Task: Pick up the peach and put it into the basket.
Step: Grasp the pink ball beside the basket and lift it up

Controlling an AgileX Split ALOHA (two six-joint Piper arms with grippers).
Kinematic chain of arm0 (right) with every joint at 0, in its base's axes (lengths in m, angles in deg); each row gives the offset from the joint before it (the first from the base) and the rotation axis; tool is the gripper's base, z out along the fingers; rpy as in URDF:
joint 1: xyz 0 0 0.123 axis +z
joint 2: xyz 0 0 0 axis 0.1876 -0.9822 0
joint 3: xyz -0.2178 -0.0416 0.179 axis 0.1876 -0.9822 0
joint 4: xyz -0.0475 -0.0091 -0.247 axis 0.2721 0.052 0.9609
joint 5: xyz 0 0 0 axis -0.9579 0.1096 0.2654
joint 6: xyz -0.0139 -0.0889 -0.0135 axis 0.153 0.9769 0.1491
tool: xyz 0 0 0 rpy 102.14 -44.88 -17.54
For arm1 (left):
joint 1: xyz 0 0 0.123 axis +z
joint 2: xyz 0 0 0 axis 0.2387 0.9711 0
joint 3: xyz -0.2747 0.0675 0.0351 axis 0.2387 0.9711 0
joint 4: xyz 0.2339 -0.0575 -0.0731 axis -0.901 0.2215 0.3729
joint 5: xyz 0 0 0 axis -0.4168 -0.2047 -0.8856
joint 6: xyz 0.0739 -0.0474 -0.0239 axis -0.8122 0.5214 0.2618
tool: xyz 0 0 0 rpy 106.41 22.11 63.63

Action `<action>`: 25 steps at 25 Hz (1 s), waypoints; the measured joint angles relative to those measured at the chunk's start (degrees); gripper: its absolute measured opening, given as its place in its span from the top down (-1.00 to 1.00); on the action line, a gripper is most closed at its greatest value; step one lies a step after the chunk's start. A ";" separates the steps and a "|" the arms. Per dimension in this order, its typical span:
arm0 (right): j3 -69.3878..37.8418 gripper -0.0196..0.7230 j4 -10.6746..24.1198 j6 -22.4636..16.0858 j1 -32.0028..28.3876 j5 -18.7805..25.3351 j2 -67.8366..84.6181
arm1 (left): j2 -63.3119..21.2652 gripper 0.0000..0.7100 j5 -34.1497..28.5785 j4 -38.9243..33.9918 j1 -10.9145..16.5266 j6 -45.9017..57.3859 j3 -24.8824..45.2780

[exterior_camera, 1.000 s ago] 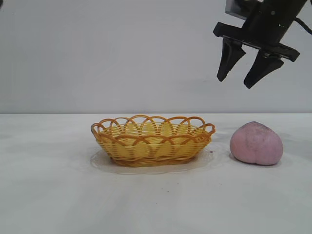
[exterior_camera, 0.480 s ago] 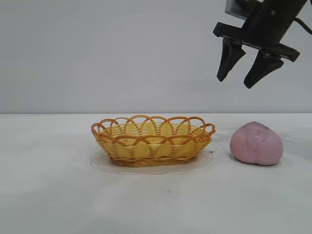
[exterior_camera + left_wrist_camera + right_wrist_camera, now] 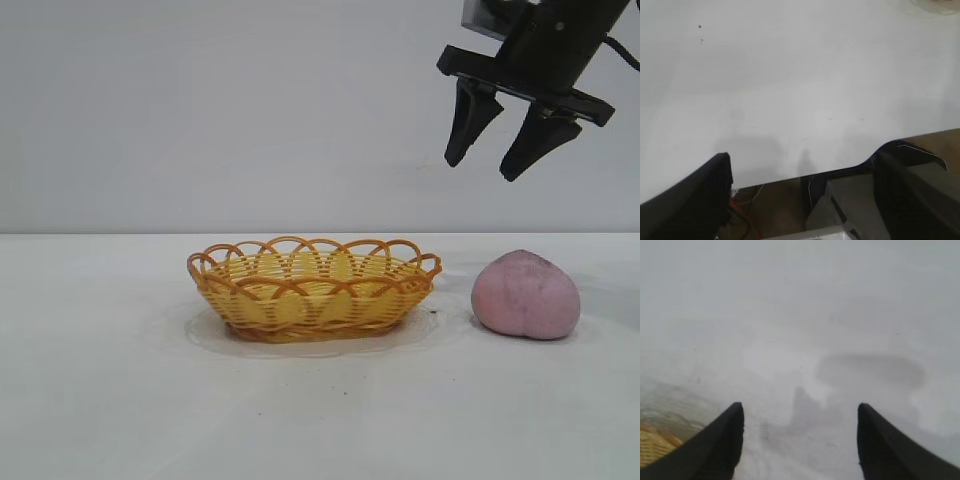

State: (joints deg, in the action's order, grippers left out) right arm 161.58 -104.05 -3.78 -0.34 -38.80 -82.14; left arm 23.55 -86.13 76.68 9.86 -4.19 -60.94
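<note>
The dull pink peach (image 3: pixel 526 295) rests on the white table (image 3: pixel 100 400) at the right in the exterior view. Left of it, a short gap away, stands the yellow wicker basket (image 3: pixel 312 288) with an orange looped rim, nothing inside it. My right gripper (image 3: pixel 483 171) hangs open and empty high above the table, over the gap between basket and peach. In the right wrist view its dark fingers (image 3: pixel 720 440) frame bare table, with a bit of the basket (image 3: pixel 655 445) at the edge. My left gripper (image 3: pixel 802 170) is open and empty over the table's edge, away from both objects.
The table edge (image 3: pixel 790 175) crosses the left wrist view, with cables and grey frame parts (image 3: pixel 850 205) below it. A plain grey wall (image 3: pixel 200 110) stands behind the table.
</note>
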 joint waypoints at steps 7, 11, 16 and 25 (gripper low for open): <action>0.00 -0.18 0.00 0.09 0.00 0.14 0.00 | -17.93 -0.52 2.83 0.10 0.00 0.00 5.54; 0.00 -0.18 0.00 0.13 0.00 0.03 -0.05 | -23.62 -0.52 2.83 0.09 0.00 0.23 5.64; 0.11 -0.18 -0.23 0.22 0.11 -0.36 -0.05 | -23.83 -0.52 2.83 0.35 0.00 0.23 5.64; 0.11 -0.18 -0.11 1.42 0.11 0.34 2.83 | -23.83 -0.52 2.83 0.69 0.35 0.23 5.64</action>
State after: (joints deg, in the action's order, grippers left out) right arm 161.69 -104.17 -2.36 -0.23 -38.46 -79.31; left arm -0.28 -83.30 77.37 10.22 -3.96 -55.30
